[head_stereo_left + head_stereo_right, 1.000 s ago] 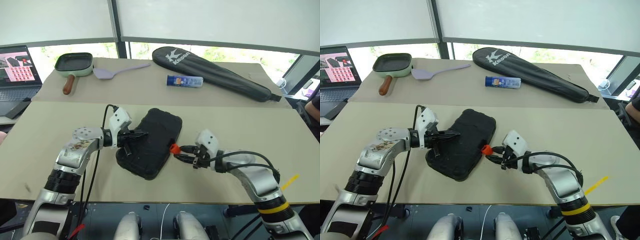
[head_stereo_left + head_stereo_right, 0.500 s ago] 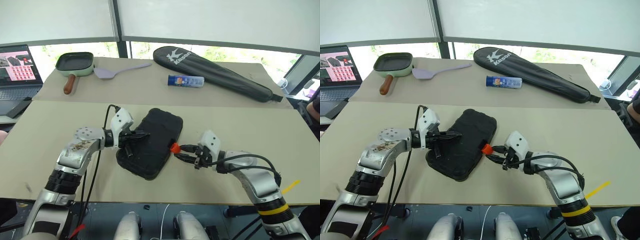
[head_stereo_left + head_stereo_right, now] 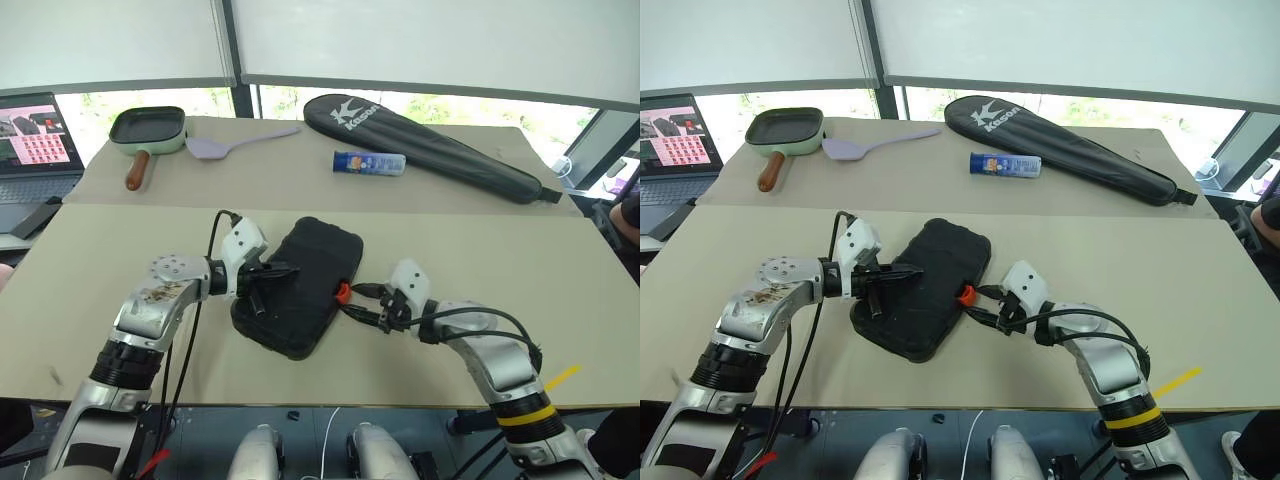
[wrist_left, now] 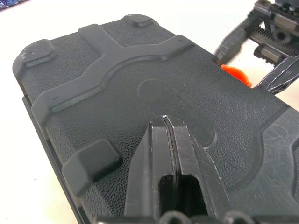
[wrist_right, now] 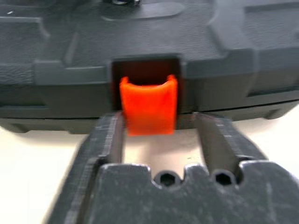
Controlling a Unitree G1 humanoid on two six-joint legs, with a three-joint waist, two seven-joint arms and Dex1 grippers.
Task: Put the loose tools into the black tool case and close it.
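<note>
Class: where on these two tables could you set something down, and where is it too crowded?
Free: the near table right of the case, and its left end. Also the far table between the spatula and the tube. Crowded: around the case, where both grippers work, left and right.

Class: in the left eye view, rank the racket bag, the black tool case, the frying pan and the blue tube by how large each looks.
1. racket bag
2. black tool case, though it sits nearer the camera
3. frying pan
4. blue tube
</note>
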